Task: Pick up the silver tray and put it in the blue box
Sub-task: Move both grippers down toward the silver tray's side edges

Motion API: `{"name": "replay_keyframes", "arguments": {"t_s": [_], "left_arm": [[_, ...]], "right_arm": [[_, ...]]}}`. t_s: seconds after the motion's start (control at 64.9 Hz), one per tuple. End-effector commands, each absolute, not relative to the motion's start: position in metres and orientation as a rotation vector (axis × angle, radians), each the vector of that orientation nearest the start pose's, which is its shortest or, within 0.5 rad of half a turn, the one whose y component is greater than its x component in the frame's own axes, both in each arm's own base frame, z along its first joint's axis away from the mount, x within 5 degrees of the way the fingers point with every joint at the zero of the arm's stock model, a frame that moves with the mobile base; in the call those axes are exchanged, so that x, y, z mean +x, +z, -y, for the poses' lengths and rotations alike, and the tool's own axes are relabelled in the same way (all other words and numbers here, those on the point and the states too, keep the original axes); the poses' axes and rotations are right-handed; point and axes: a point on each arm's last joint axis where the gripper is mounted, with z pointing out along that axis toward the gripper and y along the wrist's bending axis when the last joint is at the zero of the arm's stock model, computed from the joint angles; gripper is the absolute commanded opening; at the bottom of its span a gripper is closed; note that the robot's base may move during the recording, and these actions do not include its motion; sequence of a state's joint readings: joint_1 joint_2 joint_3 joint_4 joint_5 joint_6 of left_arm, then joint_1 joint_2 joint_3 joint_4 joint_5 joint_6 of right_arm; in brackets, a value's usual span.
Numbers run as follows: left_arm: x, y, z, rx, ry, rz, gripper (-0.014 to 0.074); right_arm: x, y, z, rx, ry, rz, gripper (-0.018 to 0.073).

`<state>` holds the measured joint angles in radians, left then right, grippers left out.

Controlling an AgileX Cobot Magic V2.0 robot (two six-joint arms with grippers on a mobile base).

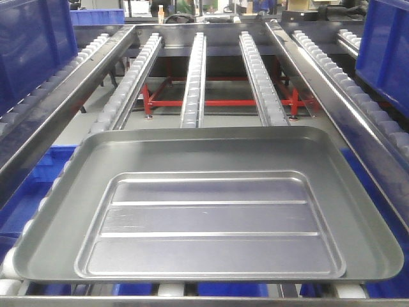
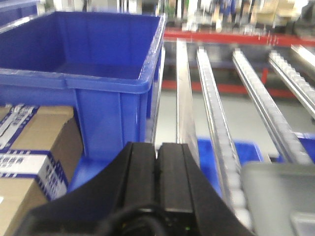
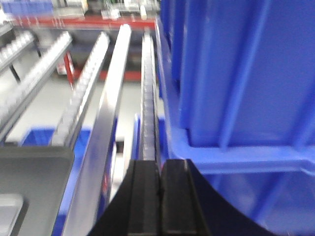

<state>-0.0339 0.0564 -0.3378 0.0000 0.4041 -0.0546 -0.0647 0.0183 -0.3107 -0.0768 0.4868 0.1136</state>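
Note:
The silver tray, shallow with two lengthwise ridges, lies on the roller conveyor at the front. A deep blue box stands at the left and shows open and empty in the left wrist view. Another blue box stands at the right, its ribbed wall filling the right wrist view. My left gripper is shut and empty, left of the tray. My right gripper is shut and empty, right of it. Neither gripper shows in the front view.
Several roller rails run away from the trays over a red frame. Cardboard boxes sit under the left blue box. The tray's corner shows in the left wrist view and the right wrist view. Blue bins lie below the rails.

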Motion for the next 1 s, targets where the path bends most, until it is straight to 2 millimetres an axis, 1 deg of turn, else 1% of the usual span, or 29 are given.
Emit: {"name": "replay_keyframes", "arguments": {"t_s": [0.0,0.062,0.123,0.169,0.277,0.37,0.431,0.508,0.554,0.662,0.755,0.847,0.986], "left_arm": [[0.039,0.313,0.005,-0.006,-0.112,-1.749,-0.0095],[0.045,0.313,0.008,0.040,-0.122,-1.948,-0.0095],[0.057,0.313,0.011,0.052,-0.154,-2.085,-0.0095],[0.065,0.310,0.014,0.044,-0.190,-2.147,-0.0095],[0.084,0.303,0.018,0.018,-0.257,-2.235,-0.0095],[0.099,0.299,0.019,0.000,-0.267,-2.272,-0.0095],[0.107,0.296,0.021,-0.020,-0.299,-2.293,-0.0094],[0.117,0.293,0.027,-0.058,-0.407,-2.329,-0.0095],[0.119,0.296,0.033,-0.040,-0.477,-2.316,-0.0095],[0.121,0.298,0.041,-0.004,-0.511,-2.320,-0.0095],[0.124,0.293,0.042,-0.026,-0.462,-2.362,-0.0095],[0.133,0.286,0.045,-0.045,-0.391,-2.419,-0.0095],[0.146,0.283,0.059,-0.048,-0.406,-2.473,-0.0096]], "right_arm": [[0.035,0.290,0.007,0.129,-0.062,-1.800,0.0050],[0.040,0.292,0.008,0.147,-0.064,-1.953,0.0050],[0.047,0.292,0.008,0.162,-0.065,-2.095,0.0050],[0.053,0.288,0.009,0.169,-0.068,-2.180,0.0050],[0.066,0.281,0.010,0.176,-0.071,-2.302,0.0050],[0.074,0.277,0.009,0.184,-0.051,-2.340,0.0050],[0.078,0.273,0.005,0.206,0.019,-2.399,0.0050],[0.086,0.267,-0.001,0.241,0.132,-2.486,0.0061],[0.091,0.267,-0.004,0.248,0.180,-2.499,0.0062],[0.099,0.269,-0.006,0.259,0.199,-2.506,0.0062],[0.108,0.271,-0.007,0.268,0.214,-2.508,0.0062],[0.120,0.274,-0.010,0.261,0.233,-2.488,0.0062],[0.138,0.277,-0.015,0.228,0.232,-2.478,0.0068]]}}
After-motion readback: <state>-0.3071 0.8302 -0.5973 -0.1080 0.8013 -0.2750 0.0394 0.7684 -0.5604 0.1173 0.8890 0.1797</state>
